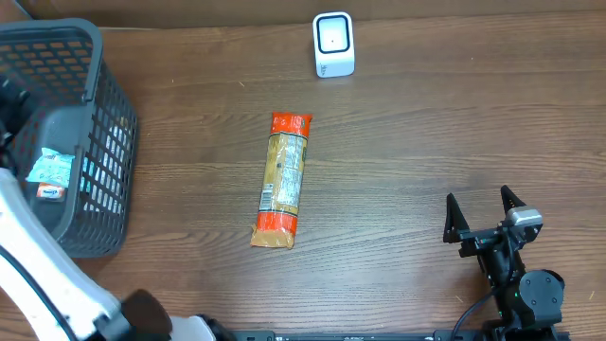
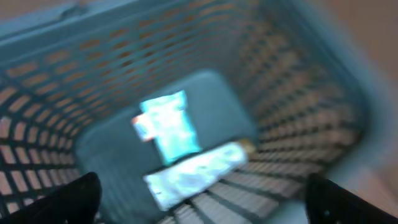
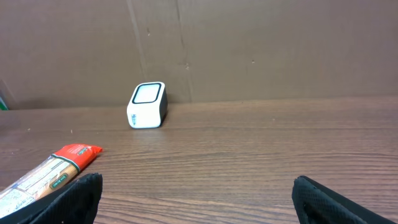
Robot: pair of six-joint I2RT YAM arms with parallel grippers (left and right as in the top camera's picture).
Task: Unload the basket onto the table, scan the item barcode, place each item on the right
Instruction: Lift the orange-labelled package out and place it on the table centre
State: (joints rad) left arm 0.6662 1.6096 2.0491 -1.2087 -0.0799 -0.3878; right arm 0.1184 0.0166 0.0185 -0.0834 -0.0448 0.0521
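Currently, packet (image 1: 282, 180) is laid mid-table, scanner (image 1: 333, 44) at 12 o'clock.
Left gripper (image 2: 202, 196) and right gripper (image 3: 198, 186) are held spread, empty.

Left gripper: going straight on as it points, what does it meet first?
Probably the white packet on the floor of the basket, next to the teal packet. The left gripper, open, points down into the basket with nothing in between. The view is blurred, so depth is uncertain.
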